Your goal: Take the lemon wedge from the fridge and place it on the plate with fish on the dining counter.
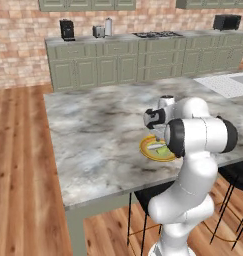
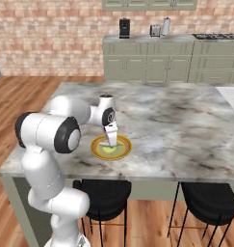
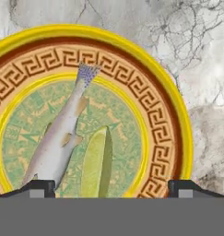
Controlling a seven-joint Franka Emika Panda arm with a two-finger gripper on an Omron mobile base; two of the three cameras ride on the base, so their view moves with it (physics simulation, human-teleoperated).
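In the hand view the plate (image 3: 178,120) is cut off by the left edge. The lower ends of the fish (image 3: 58,143) and the lemon wedge (image 3: 97,166) run out of sight at the bottom, between the fingers (image 3: 37,188), of which just the tips rise into view. In the left base view the arm's elbow hides the plate's right side. In the right base view the lemon wedge shows as a small yellow-green patch on the plate.

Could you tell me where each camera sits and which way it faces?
Left base view: behind-left of the arm, facing the dining counter; arm rises lower right.
Right base view: behind-right, same counter; arm rises lower left, claw over the plate.
Hand view: looking down at the plate, fish and lemon wedge between open fingertips.
Shared: plate, counter.
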